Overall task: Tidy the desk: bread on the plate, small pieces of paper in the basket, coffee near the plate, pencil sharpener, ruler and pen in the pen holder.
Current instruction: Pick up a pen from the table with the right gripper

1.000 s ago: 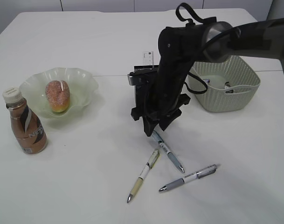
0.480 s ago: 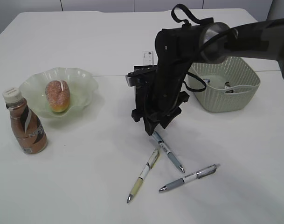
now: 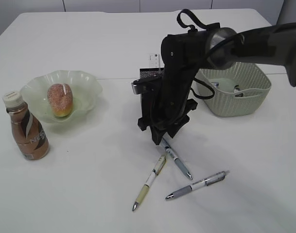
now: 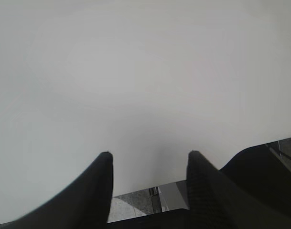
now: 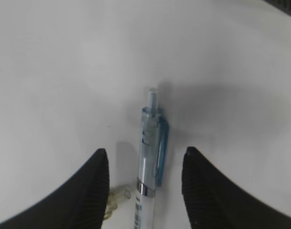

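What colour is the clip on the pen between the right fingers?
Blue clip, clearest in the right wrist view.

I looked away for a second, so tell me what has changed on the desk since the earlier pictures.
The right arm and its pincer have stayed almost in place over the blue pen, jaws open on either side, nothing gripped. The three pens, bread, coffee bottle and basket have not moved.

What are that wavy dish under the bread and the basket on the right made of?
The dish looks like translucent pale-green glass or plastic: light passes through its scalloped rim, and it shines; which of the two is unclear. The basket seems to be moulded matt plastic, grey-green, with a regular woven-look lattice of small holes.
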{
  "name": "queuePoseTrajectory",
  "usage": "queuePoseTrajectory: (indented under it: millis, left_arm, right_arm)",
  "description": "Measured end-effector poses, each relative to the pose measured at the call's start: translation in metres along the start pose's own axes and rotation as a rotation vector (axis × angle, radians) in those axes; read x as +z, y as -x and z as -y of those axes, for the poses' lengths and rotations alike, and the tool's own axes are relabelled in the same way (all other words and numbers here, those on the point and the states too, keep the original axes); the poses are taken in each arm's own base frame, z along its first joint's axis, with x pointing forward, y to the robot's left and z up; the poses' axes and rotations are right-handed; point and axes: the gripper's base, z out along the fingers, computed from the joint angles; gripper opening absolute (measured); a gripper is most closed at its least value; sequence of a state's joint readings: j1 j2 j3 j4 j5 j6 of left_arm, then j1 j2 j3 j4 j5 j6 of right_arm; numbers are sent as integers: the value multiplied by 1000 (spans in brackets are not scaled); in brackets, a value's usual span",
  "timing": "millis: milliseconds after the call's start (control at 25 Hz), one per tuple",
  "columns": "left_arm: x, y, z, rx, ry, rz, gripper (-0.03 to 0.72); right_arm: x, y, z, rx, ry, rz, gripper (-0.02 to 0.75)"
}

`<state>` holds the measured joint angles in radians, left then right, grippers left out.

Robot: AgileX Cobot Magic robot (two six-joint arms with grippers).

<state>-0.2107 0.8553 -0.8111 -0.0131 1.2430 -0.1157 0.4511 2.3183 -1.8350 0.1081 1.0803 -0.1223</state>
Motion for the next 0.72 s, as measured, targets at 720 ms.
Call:
queuePoseTrajectory:
  millis: [720]
  left_arm:
    - [0,0,0,0,0,0,360]
  right_arm:
    - [17,-3,2,3,-4,-58,396]
